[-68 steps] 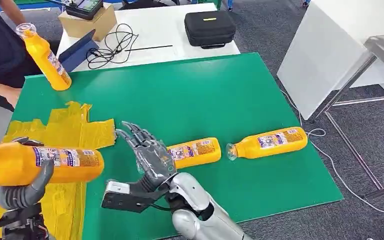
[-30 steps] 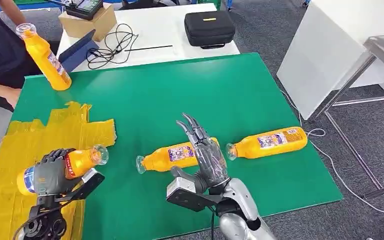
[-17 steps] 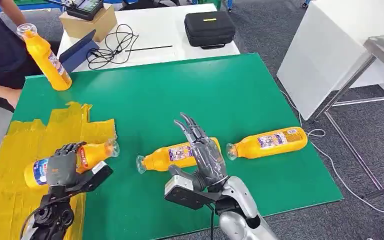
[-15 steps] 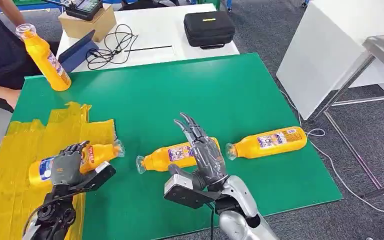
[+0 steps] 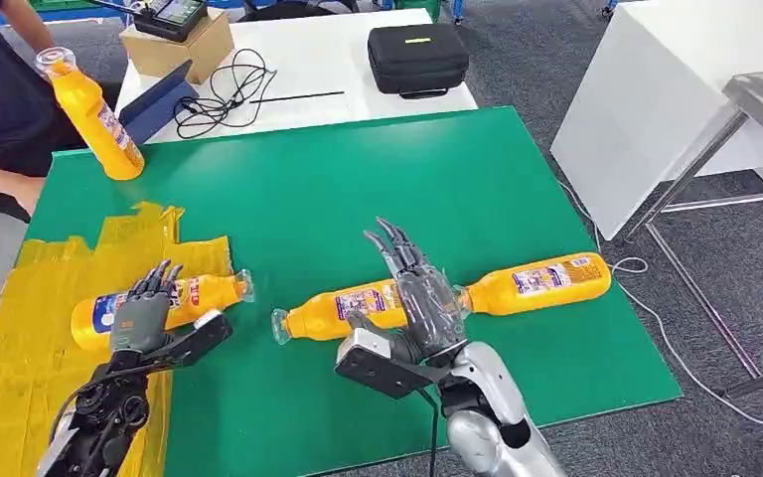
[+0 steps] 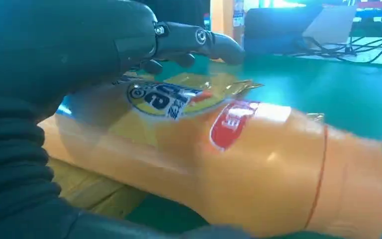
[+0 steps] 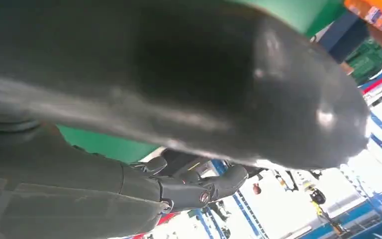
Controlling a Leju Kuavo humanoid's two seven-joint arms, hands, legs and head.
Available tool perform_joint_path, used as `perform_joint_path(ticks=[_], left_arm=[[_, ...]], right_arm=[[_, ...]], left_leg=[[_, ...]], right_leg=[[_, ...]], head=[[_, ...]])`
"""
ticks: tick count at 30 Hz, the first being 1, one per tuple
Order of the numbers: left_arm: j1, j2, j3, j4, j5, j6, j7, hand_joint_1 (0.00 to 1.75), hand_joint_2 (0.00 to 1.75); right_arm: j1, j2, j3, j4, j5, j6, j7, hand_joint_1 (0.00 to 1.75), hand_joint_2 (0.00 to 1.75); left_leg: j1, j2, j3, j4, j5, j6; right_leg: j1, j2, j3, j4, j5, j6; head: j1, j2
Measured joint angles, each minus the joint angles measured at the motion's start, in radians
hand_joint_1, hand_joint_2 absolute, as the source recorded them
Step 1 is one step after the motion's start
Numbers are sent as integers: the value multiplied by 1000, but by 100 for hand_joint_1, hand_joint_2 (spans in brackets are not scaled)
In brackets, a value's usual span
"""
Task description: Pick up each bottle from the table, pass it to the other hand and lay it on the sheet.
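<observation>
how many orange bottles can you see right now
4. One bottle lies on the yellow sheet under the left hand. Two lie on the green table: one by the right hand, another further right. One stands at the far-left corner.

A green table (image 5: 378, 169) stood on a grey carpeted floor (image 5: 536, 70). Behind it was a white table (image 5: 298, 60) carrying a black case (image 5: 418, 57), a tangle of black cable (image 5: 221, 94) and a cardboard box (image 5: 174, 45). To the right stood a white cabinet (image 5: 646, 89) and a metal table frame (image 5: 745, 139).
</observation>
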Motion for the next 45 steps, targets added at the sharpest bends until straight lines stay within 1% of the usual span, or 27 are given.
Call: perform_joint_path(ticks=[2, 3, 8, 11, 13, 16, 21, 29, 33, 39, 45], left_arm=[[20, 0, 0, -53, 57, -28, -18, 0, 0], [35, 0, 0, -95, 109, -42, -34, 0, 0], [108, -8, 31, -348, 452, -71, -122, 0, 0], [168, -20, 70, -491, 670, -82, -173, 0, 0], [202, -28, 103, -589, 842, -104, -216, 0, 0], [242, -35, 130, -695, 970, -124, -248, 0, 0], [275, -39, 143, -782, 993, -124, -255, 0, 0], [296, -43, 150, -832, 1021, -124, -279, 0, 0], [311, -42, 147, -860, 1042, -118, -314, 0, 0], [315, -42, 119, -880, 1058, -90, -349, 0, 0], [311, -41, 85, -889, 1089, -60, -366, 0, 0]], right_arm=[[4, -1, -9, 0, 8, 0, 0, 0, 0], [9, -1, -16, -2, 16, 0, 2, 0, 175], [22, -2, -60, -11, 56, 50, 25, 0, 175], [28, -7, -80, -11, 46, 109, 34, 0, 175], [27, -24, -85, -2, 44, 177, 45, 0, 175], [4, -52, -84, 57, 78, 223, 60, 0, 175], [-26, -79, -80, 130, 98, 227, 65, 0, 175], [-53, -98, -69, 177, 124, 244, 76, 0, 175], [-102, -107, -47, 258, 146, 262, 78, 0, 175], [-176, -104, -27, 387, 197, 260, 73, 0, 175], [-285, -62, -10, 552, 223, 262, 52, 0, 175]], left_leg=[[0, 0, 0, 0, 0, 0], [0, 0, -1, 0, 0, 0], [0, 1, -2, 0, -1, 0], [0, 2, -2, 0, -1, 0], [0, 2, -3, 0, -1, 0], [0, 1, -3, 0, -1, 0], [0, 0, -3, 0, -1, 0], [0, 1, -3, 0, -1, 0], [0, 0, -3, 0, -1, 0], [0, 0, -3, 0, 0, 0], [0, 1, -2, 0, 0, 0]], right_leg=[[0, 0, 0, 0, 0, 0], [0, 0, -1, 0, 0, 0], [0, 1, -2, 0, 0, 0], [0, 1, -2, 0, 0, 0], [0, 1, -3, 0, -1, 0], [0, 1, -3, 0, -1, 0], [0, 0, -2, 0, 0, 0], [0, 0, -2, 0, 0, 0], [0, 0, -2, 0, 0, 0], [0, 0, -2, 0, 0, 0], [0, 0, -2, 0, 0, 0]], head=[[0, 0], [0, 0], [0, 0], [0, 0], [0, 0], [0, 0], [0, 0], [0, 0], [0, 0], [0, 0], [0, 0]])
